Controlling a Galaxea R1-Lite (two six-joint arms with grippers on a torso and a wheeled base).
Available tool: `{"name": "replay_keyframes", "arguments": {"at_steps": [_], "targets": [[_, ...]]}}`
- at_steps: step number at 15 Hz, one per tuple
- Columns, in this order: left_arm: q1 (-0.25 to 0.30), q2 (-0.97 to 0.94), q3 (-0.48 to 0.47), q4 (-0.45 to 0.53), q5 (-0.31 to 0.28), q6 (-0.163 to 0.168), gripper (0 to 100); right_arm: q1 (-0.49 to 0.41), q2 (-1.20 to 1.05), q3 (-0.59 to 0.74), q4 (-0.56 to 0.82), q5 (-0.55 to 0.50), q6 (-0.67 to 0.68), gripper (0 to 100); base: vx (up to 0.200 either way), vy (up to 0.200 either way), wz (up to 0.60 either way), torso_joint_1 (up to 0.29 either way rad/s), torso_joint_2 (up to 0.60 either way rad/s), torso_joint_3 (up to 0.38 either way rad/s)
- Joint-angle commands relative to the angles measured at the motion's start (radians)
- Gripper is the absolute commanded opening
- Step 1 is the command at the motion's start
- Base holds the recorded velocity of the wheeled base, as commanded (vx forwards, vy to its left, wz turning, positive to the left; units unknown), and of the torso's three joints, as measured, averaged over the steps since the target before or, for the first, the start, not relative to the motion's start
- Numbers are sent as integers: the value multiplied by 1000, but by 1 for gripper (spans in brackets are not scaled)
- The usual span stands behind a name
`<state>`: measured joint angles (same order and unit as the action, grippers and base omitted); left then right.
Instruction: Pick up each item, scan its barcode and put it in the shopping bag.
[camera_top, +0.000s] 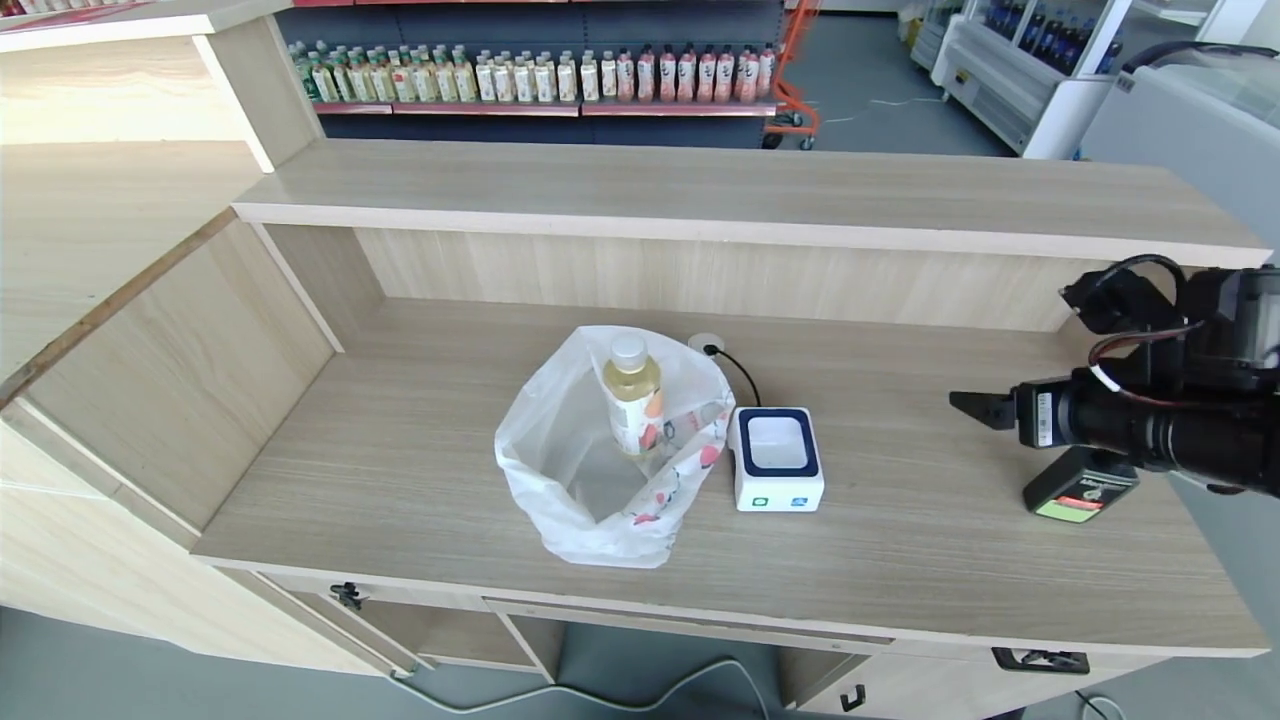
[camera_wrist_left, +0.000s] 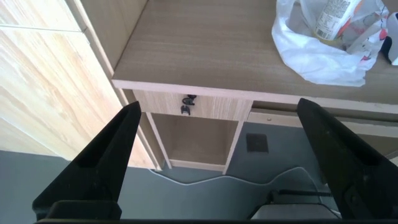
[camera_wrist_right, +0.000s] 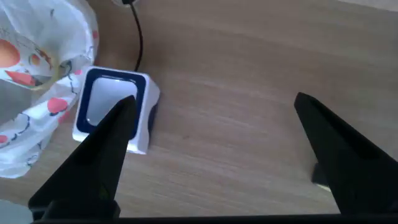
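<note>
As L end effector (camera_wrist_left: 217, 104), R end effector (camera_wrist_right: 212, 98) gape, bag (camera_top: 530, 455) holds 1 bottle (camera_top: 632, 395).

White bag (camera_top: 530, 450) (red-orange print), yellowish bottle (camera_top: 633, 385), white scanner (camera_top: 778, 445) with navy rim

Bag, bottle, scanner and one pack, as I see them on the counter (camera_top: 900, 560).
The white shopping bag (camera_top: 560, 470) with red print stands open mid-counter, toward the front edge. A bottle (camera_top: 632, 395) of yellow drink with a white cap stands upright inside it. The white scanner (camera_top: 777, 458), window facing up, sits just beside the bag's right side. A small black pack (camera_top: 1078, 487) with a green-and-red label lies near the right end.
</note>
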<state>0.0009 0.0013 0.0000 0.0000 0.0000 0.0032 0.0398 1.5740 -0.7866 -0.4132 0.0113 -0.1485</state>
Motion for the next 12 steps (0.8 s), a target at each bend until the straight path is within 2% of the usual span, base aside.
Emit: {"name": "replay_keyframes", "arguments": {"at_steps": [1,4,11,12], "targets": [[-1,0,0,0,0,0,100,-132,-157,70,91,-5,-46,100,0,-200,0,2,2,2],[-1,0,0,-2,0,0,100,-238,-172,59,139,-14,-158,100,0,-200,0,-9,1,9],[-1,0,0,-2,0,1,100,-270,-157,70,235,-30,-272,100,0,-200,0,2,3,4],[-1,0,0,-2,0,0,100,-270,-154,72,260,-27,-284,100,0,0,0,0,0,0]]}}
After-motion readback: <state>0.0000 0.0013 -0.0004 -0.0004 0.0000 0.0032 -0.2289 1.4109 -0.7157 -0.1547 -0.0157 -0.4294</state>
